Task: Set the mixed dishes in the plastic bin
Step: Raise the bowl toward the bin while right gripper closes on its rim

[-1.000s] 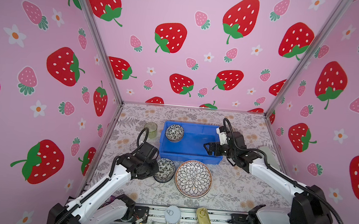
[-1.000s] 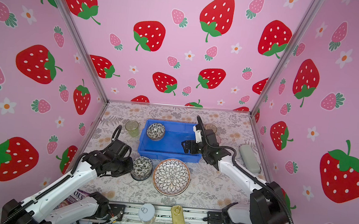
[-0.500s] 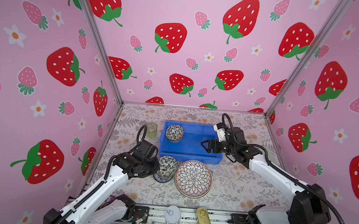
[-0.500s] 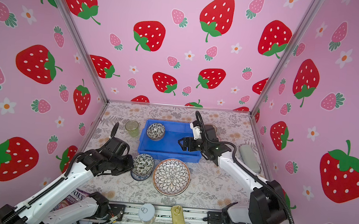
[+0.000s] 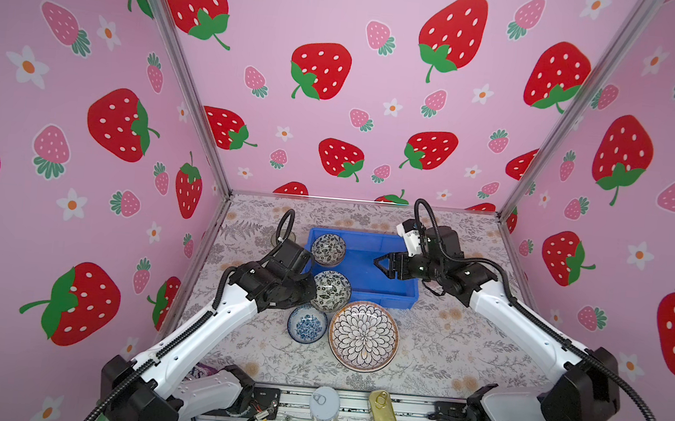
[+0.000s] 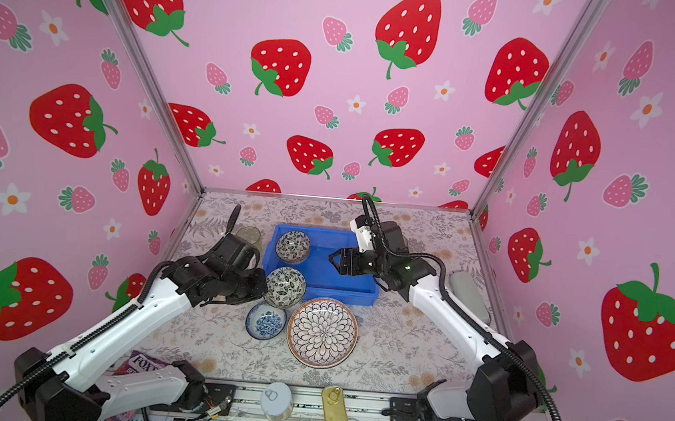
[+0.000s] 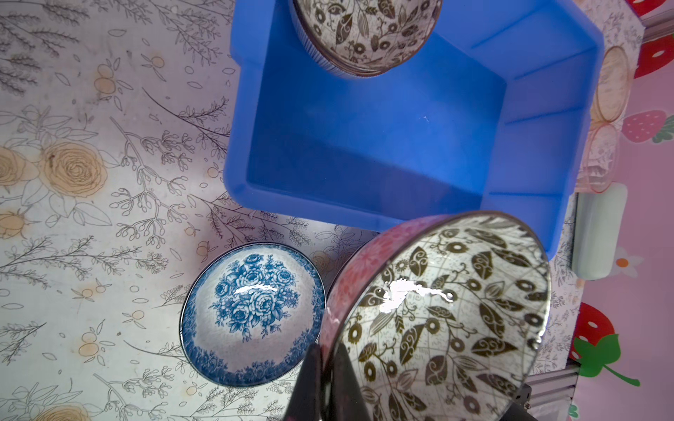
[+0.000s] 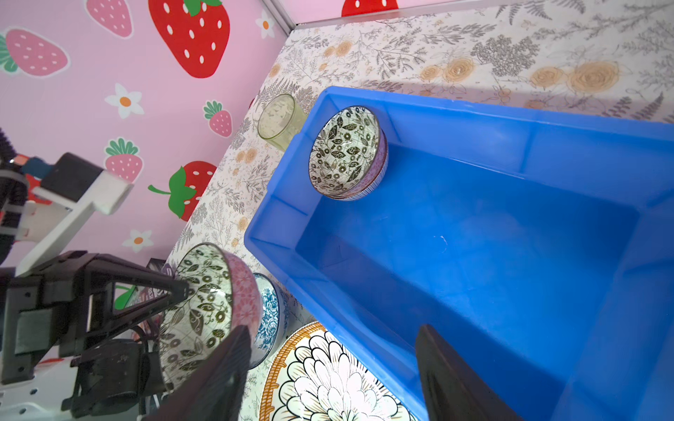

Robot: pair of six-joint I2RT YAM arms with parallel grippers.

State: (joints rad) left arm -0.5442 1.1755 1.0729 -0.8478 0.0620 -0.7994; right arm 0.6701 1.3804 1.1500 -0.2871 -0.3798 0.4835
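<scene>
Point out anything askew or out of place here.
The floral bowl in the blue bin sits upright near a corner. The left hand pinches a second floral bowl by its rim, tipped steeply.

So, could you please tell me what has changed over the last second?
The left gripper, jaws shut on the pink-sided floral bowl, lifted it off the blue-flowered bowl and carried it toward the blue bin. The right gripper shifted slightly over the bin, jaws open and empty. The blue-flowered bowl, petal plate and striped bowl in the bin stayed put.
</scene>
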